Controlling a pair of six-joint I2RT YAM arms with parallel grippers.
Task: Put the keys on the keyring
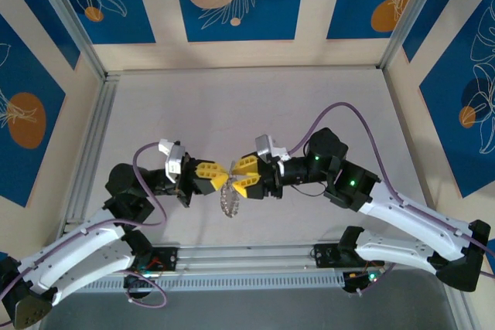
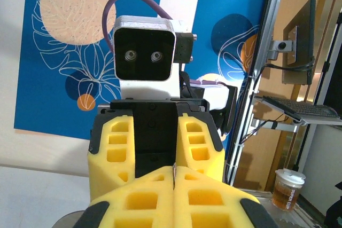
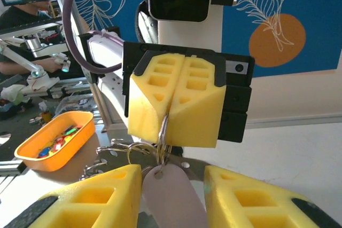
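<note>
Our left hand is closed, pinching the keyring, whose thin loop hangs just below it. Facing it, our right hand has its fingers apart with a pale lilac key between them; we cannot tell whether they grip it. Seen from above, the keys dangle between both hands over the worktop.
</note>
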